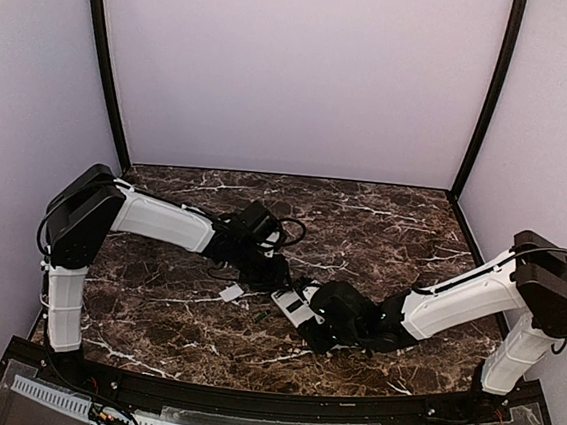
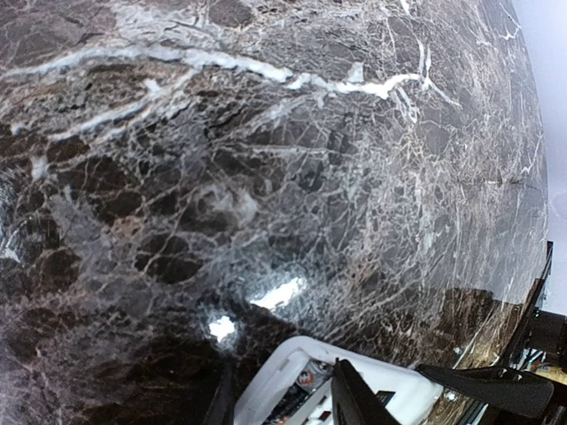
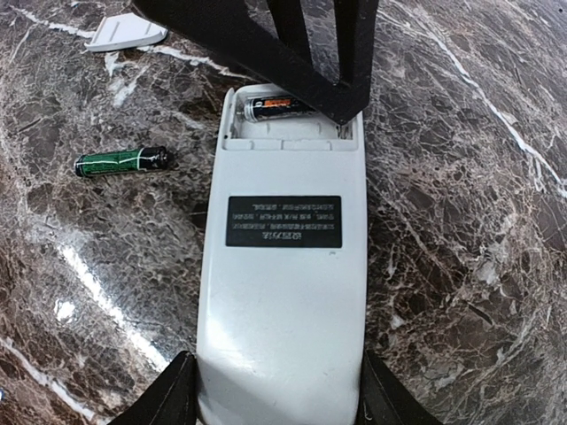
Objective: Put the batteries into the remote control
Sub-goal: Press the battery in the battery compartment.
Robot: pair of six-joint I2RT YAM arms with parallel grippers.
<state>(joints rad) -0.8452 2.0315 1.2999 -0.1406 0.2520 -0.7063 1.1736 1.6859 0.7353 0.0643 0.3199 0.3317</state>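
Logging the remote control (image 3: 283, 292): it is lying back-up on the table (image 3: 461, 221), near the middle and towards the arms, with its battery bay (image 3: 237, 119) uncovered at the far end. The right end effector (image 3: 279, 398) is clamping the remote's near end, fingers against both long edges. The left end effector (image 2: 283, 397) is hanging over the bay, jaws partly apart. We cannot tell whether it is gripping the orange-banded battery (image 3: 273, 108) sitting in the bay or only touching it. A green battery (image 3: 121, 161) is lying on the marble beside the remote, apart from it. The white bay cover (image 3: 124, 31) is resting farther off.

We are judging the remote light, stiff and smooth-shelled, likely sliding on polished stone. It is best held across the long edges, clear of the bay. The batteries look hard, round and prone to rolling, so we are favouring a mid-barrel pinch.

The table is glossy dark marble throwing glare. Pale walls (image 1: 297, 73) and black frame posts (image 1: 103, 55) are enclosing it.
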